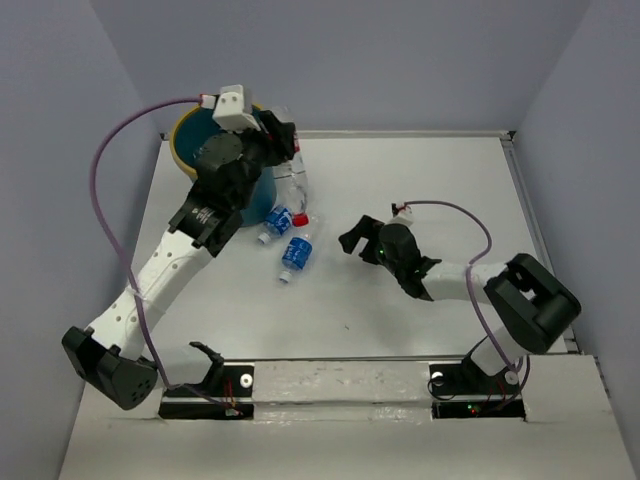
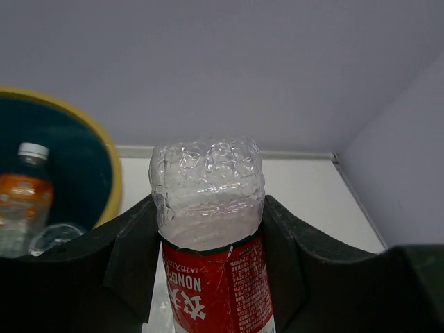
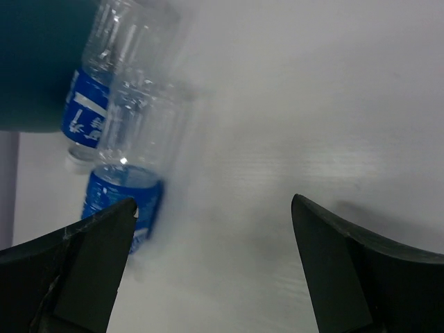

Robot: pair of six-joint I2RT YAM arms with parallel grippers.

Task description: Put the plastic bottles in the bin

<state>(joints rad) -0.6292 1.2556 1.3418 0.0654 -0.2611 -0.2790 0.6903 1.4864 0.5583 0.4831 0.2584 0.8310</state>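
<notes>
My left gripper (image 1: 277,138) is shut on the red-labelled bottle (image 2: 211,277), holding it in the air beside the bin's right rim; its clear base (image 2: 207,187) sticks out past the fingers. The teal bin (image 1: 186,128) with a yellow rim (image 2: 107,149) holds an orange-liquid bottle (image 2: 24,194) and a clear one (image 2: 52,237). Two blue-labelled bottles lie on the table: one (image 1: 275,221) against the bin's foot, one (image 1: 295,254) just nearer. My right gripper (image 1: 356,240) is open and empty, low over the table to their right. In the right wrist view both bottles (image 3: 89,104) (image 3: 128,184) lie ahead to the left.
The white table (image 1: 420,190) has a raised edge at the back and right. Blue-grey walls close in the left, back and right sides. The left arm's purple cable (image 1: 105,160) loops out to the left of the bin.
</notes>
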